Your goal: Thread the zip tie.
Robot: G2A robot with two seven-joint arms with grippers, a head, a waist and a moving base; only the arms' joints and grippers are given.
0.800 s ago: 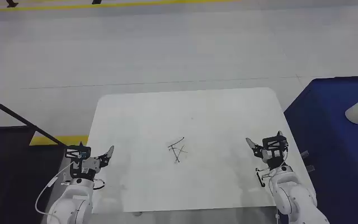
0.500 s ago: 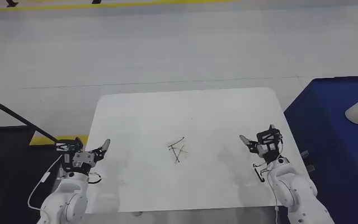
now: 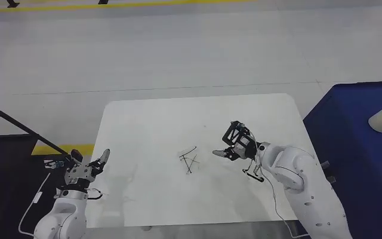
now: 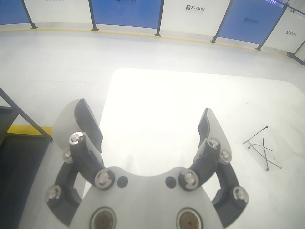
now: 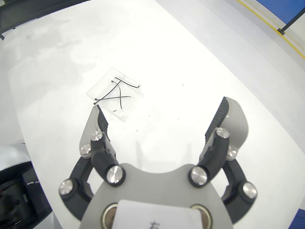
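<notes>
White table [image 3: 149,197], rounded corners, on pale floor with blue and white barrier panels behind.
- Clear flat plastic sheet or sleeve [image 5: 101,86], at table centre. Contents: several thin black zip ties [image 5: 112,94], crossed, loose; whether on it or inside it cannot be told.
- Right gripper [image 5: 161,107]: fingers wide apart, holding nothing, just beside the zip ties [image 3: 189,160].
- Left gripper [image 4: 143,108]: fingers wide apart, holding nothing, at the table's near left edge, well apart from the ties.

The right gripper [image 5: 161,103] has swung in from the table's [image 3: 149,119] right edge and now hangs just beside the zip ties [image 3: 189,160]. The left gripper [image 4: 143,105] has stayed near the left edge.
</notes>
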